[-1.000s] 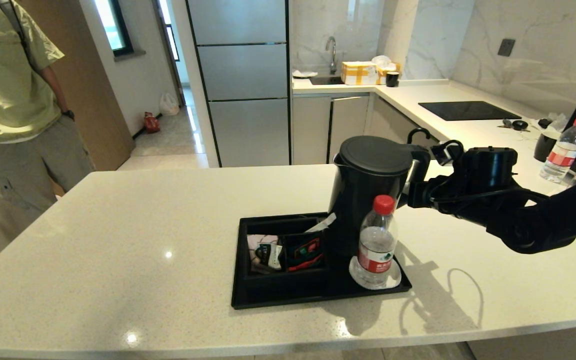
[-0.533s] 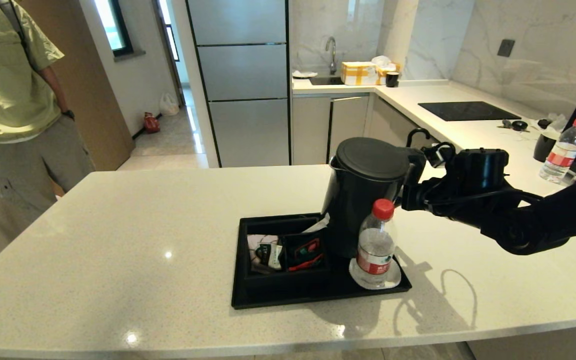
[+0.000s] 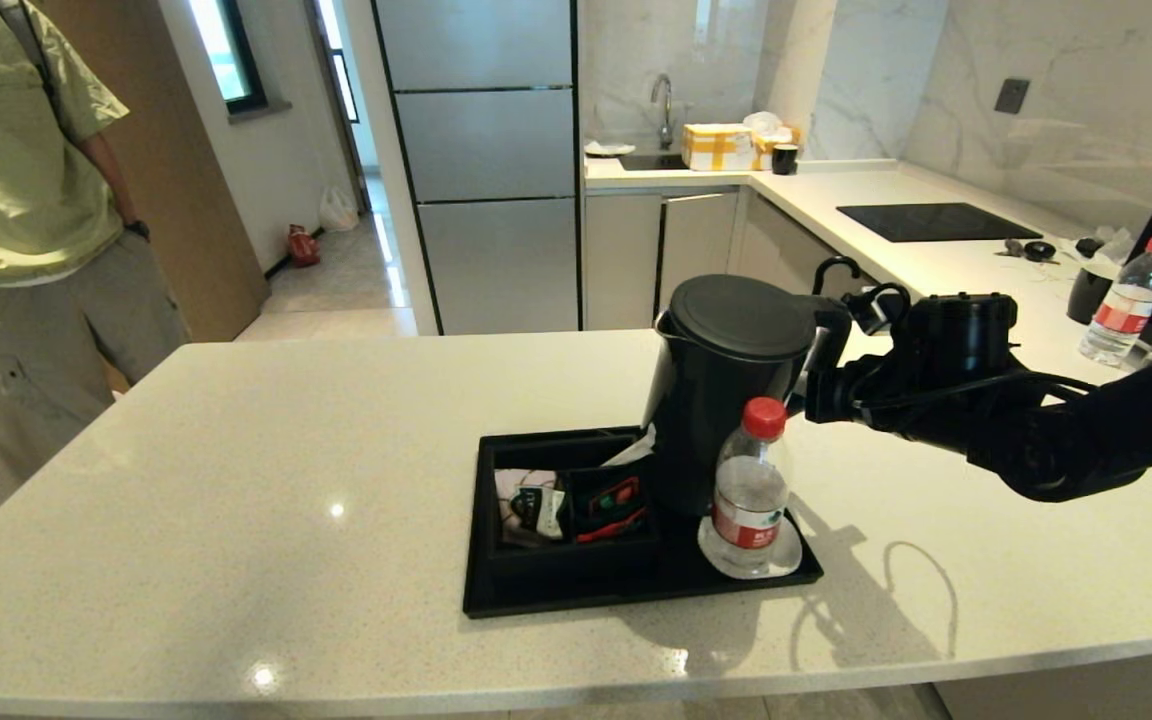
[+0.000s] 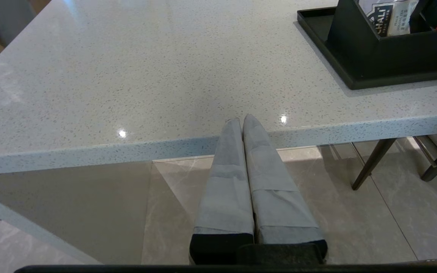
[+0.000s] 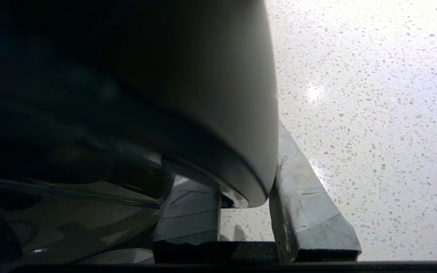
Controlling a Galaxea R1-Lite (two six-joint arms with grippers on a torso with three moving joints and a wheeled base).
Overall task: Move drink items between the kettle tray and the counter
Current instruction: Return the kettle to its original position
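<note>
The right gripper is clamped on the loop handle of the kettle, its two padded fingers pinching the handle between them. The kettle stands at the back right of the tray, leaning slightly toward the gripper; whether its foot is fully seated on the round base cannot be told, since the bottle hides it.

To do this step well, judging from the lean, the kettle should be brought upright and moved straight up or down over its base, not dragged sideways. The bottle stands just in front of the kettle, on a white coaster at the tray's front right corner, near enough to be knocked over by a swing. The grip sits low on the handle, so a loose hold could let the heavy body pivot.

The kettle is tall, matte black and slightly tapered, with a flat round lid. The bottle is clear ribbed plastic with a red cap and red label. The tray is a flat black rectangle with a raised rim; its left compartments hold a sachet and red-and-green packets. The counter under the tray is pale speckled stone, glossy, with a rounded front edge.

The left gripper idles above the level of the counter's front edge, well left of the tray, fingers pressed together and empty.
</note>
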